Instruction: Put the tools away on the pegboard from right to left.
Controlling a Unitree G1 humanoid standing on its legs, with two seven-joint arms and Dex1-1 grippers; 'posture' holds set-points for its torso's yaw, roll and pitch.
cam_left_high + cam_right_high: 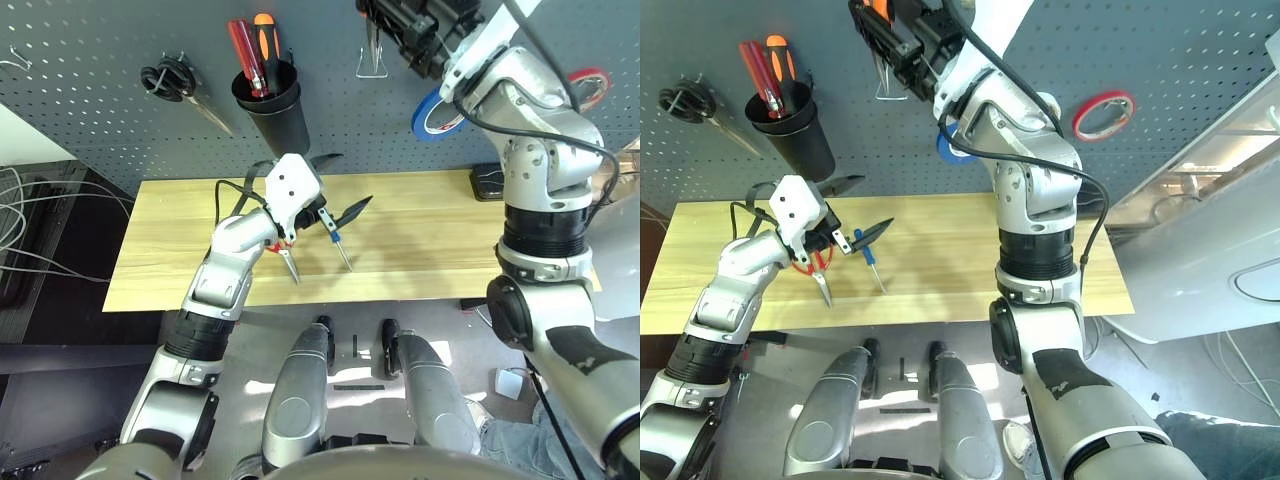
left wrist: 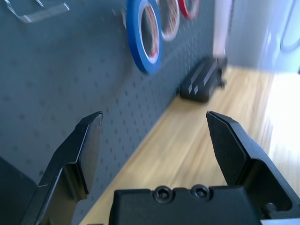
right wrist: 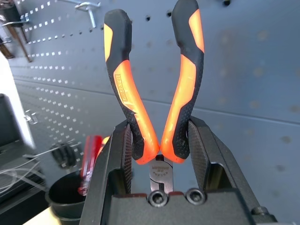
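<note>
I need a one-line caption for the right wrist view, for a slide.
Right gripper shut on the orange-and-black pliers, handles pointing toward the pegboard.

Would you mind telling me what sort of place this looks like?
Most likely a workshop or tool bench: a pegboard with hooks, a black cup of screwdrivers, tape rolls hanging up, and a wooden table.

The pegboard (image 1: 100,90) fills the upper part of the frame, behind the table (image 1: 420,240). At its upper left hang scissors (image 1: 180,85); right of them a cup (image 1: 272,105) holds screwdrivers (image 1: 255,50). Further right hang a hook (image 1: 372,60), a tape ring (image 1: 435,115) and, at the upper right edge, another tape roll (image 1: 590,85). On the table at centre lies a small screwdriver (image 1: 338,245). A case (image 1: 487,182) sits at the table's back right.
</note>
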